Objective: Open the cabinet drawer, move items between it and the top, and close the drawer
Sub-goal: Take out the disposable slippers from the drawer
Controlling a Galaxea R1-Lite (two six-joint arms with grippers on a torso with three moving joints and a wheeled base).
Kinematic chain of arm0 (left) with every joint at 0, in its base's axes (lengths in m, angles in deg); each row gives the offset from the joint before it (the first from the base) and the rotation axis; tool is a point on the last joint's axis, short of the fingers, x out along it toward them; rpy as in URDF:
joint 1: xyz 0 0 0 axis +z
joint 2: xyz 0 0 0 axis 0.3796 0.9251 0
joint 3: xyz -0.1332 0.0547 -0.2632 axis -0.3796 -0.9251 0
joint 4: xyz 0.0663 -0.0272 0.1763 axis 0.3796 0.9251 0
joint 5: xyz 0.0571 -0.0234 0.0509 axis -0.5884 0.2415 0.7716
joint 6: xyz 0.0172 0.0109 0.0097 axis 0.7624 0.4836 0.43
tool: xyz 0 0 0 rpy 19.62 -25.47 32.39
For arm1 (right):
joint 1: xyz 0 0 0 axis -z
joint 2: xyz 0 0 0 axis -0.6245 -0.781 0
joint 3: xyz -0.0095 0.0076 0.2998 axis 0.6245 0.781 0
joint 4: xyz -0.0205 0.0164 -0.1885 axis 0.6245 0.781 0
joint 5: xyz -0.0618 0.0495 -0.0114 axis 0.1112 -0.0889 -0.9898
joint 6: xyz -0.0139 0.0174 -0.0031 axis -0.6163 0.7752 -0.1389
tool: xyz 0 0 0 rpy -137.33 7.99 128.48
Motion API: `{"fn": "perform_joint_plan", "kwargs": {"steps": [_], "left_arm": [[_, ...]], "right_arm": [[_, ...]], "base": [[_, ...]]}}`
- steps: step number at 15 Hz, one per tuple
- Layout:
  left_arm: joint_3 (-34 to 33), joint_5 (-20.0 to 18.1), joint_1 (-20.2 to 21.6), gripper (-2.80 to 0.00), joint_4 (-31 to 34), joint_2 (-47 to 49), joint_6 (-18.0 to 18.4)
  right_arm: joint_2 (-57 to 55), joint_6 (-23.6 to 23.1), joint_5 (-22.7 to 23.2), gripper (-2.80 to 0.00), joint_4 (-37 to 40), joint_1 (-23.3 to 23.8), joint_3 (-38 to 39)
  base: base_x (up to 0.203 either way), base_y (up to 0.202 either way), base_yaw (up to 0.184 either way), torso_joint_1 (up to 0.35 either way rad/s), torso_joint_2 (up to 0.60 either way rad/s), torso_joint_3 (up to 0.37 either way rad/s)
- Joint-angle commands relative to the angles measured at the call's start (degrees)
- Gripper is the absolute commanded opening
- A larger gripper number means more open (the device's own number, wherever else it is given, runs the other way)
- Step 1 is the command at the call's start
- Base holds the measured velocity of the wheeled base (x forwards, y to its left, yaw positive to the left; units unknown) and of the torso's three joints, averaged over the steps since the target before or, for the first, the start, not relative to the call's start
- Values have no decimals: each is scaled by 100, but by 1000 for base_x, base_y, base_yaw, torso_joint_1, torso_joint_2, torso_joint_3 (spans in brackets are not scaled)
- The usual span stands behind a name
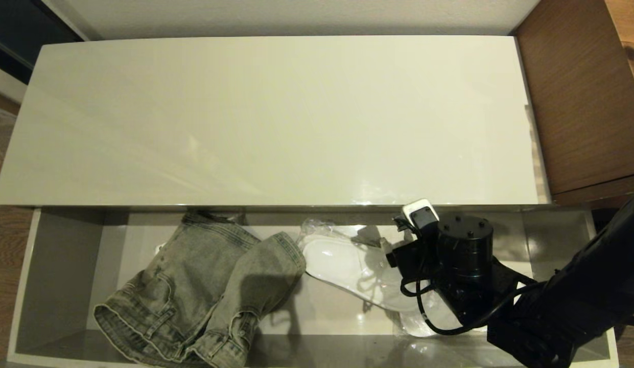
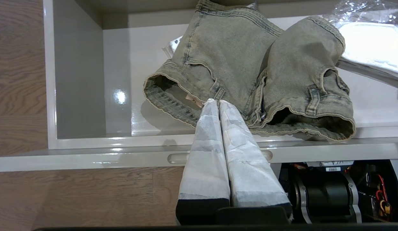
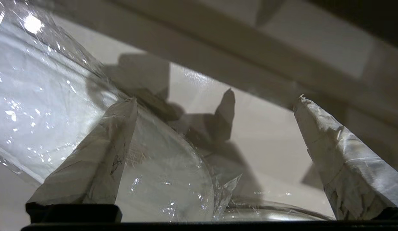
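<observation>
**Right claw spread over a wrapped slipper in the open drawer**

Nearest to the viewer, along the bottom of the head view, the cabinet drawer (image 1: 61, 266) stands pulled fully out, its pale grey inside open from above. That looks like the reason the arm can reach straight down into it.

At the lower right of the head view the right arm comes in dark and bulky, and its wrist hides the right gripper (image 3: 215, 99) from above. The right wrist view shows it well: the two taped fingers (image 3: 99, 154) stand spread as wide as they go, holding nothing. One finger lies against or just over the clear plastic of the wrapped slipper (image 1: 342, 266); the other hangs apart over bare drawer floor. I judge it is lining up to pinch the slipper's edge, and the slick, crinkly wrap may slide under the pads.

At the lower left of the head view lies the denim garment (image 1: 204, 291), folded loosely, one end near the slipper's wrap. It sits well inside the drawer, untouched.

The left gripper (image 2: 218, 104) shows only in its own wrist view, fingers pressed together on nothing, parked outside the drawer front (image 2: 89, 157) and pointing toward the denim.

Farther off, filling the upper half of the head view, the top (image 1: 276, 117) is a long glossy panel, presumably where the items will go. At the upper right corner stands the brown wooden desk (image 1: 577, 92).
</observation>
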Motion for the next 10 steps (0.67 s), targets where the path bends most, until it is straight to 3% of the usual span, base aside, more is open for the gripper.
{"fn": "perform_joint_plan", "kwargs": {"steps": [1, 6, 10], "left_arm": [[0, 3, 11, -280, 1, 6, 1], [0, 3, 11, -280, 1, 6, 1], [0, 3, 9, -280, 1, 15, 1]], "right_arm": [[61, 1, -10, 0, -32, -12, 32], [63, -7, -73, 0, 78, -105, -122], [-27, 106, -102, 0, -84, -135, 338]], "base": [[0, 0, 0, 0, 0, 0], [0, 0, 0, 0, 0, 0], [0, 0, 0, 0, 0, 0]]}}
